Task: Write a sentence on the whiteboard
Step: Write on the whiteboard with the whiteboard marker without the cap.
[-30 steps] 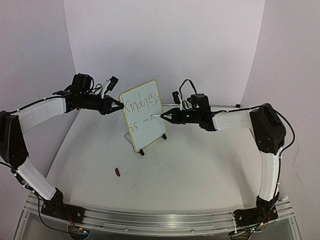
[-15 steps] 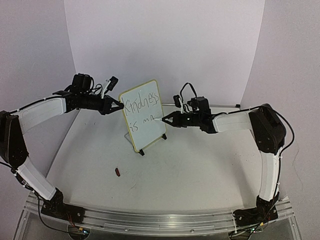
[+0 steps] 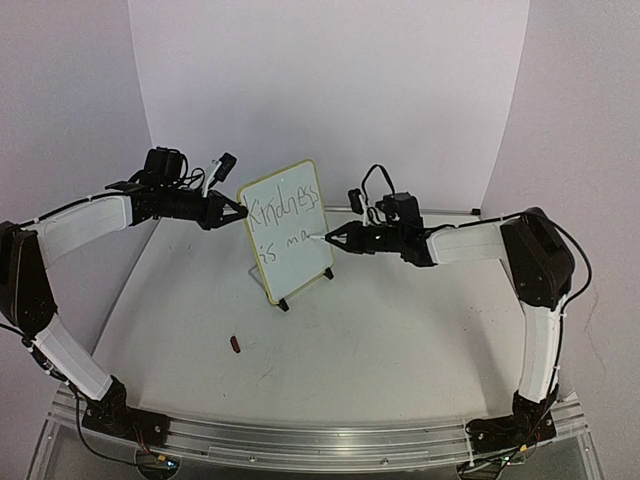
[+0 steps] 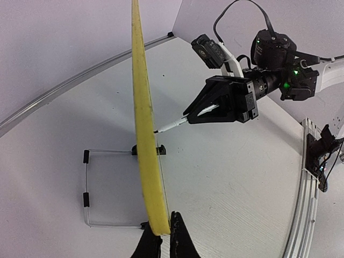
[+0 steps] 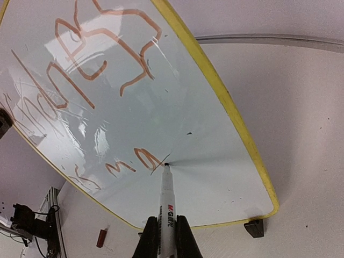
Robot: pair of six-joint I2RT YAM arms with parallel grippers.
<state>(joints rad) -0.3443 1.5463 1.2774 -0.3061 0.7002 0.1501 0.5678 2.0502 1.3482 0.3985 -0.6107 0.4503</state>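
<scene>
Yellow-framed whiteboard [image 3: 300, 262] being written on
2 lines, "Kindness is ma"; its edge is being pinched by left fingers [image 4: 148, 244], marker [image 5: 167, 199] by right fingers [image 5: 150, 236].

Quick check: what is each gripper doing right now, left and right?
Left gripper: closed, pinching the whiteboard by its yellow edge.
Right gripper: closed on a marker, tip on the board.

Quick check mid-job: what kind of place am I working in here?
Probably a lab test booth, not a home or shop: plain white backdrop panels around a white table, a metal rail along its near edge, and one small whiteboard as the prop.
</scene>
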